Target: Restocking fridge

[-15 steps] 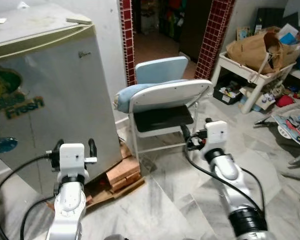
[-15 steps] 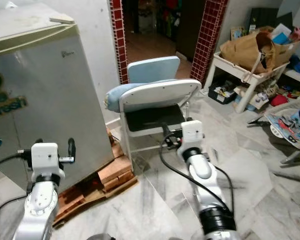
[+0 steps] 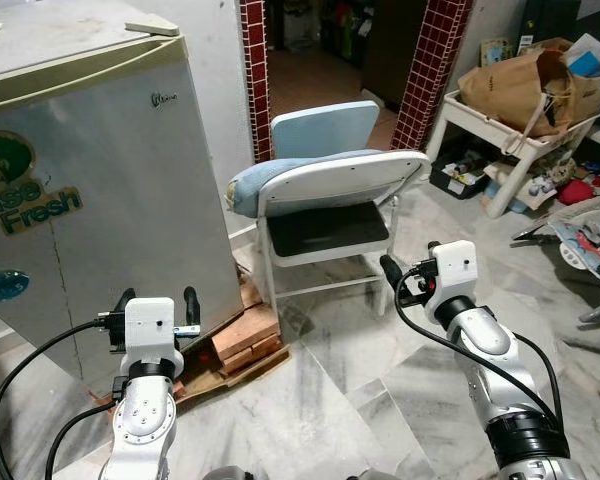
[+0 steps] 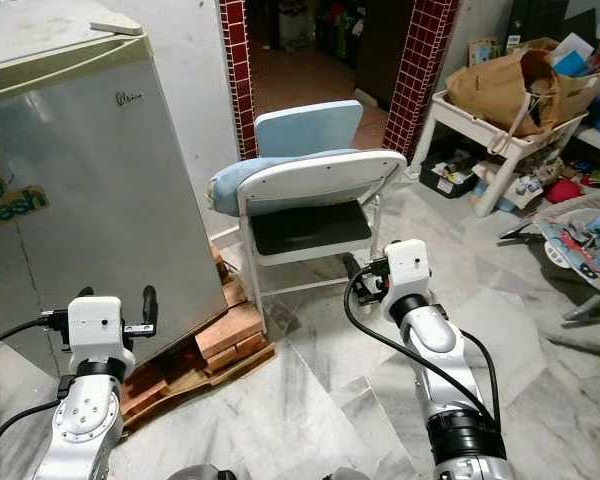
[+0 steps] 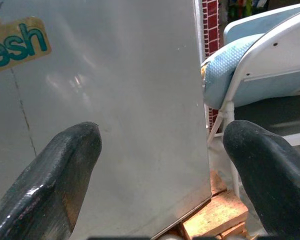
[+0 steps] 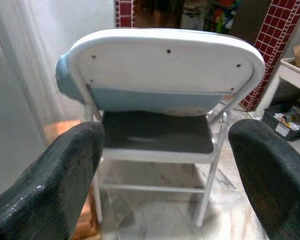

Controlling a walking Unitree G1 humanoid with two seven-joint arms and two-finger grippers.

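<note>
The silver fridge (image 3: 110, 190) with a "Fresh" sticker stands at the left with its door shut. My left gripper (image 3: 157, 298) is raised in front of the fridge's lower right corner. It is open and holds nothing, and the left wrist view shows its fingers (image 5: 65, 170) spread before the door panel (image 5: 130, 90). My right gripper (image 3: 402, 274) hovers well above the floor, pointing at the white folding chair (image 3: 325, 195). It is open and empty too, with its fingers (image 6: 50, 185) wide apart in the right wrist view.
The fridge rests on wooden blocks (image 3: 245, 340). A blue cushion (image 3: 280, 175) lies over the chair back. Behind it is a doorway between red tiled pillars (image 3: 430, 70). At the right are a white shelf (image 3: 500, 135) with a paper bag (image 3: 515, 85) and floor clutter.
The camera has shifted slightly, so the fridge and chair sit a little higher in the picture. Both grippers sit slightly lower against the scene. They stay open and empty.
</note>
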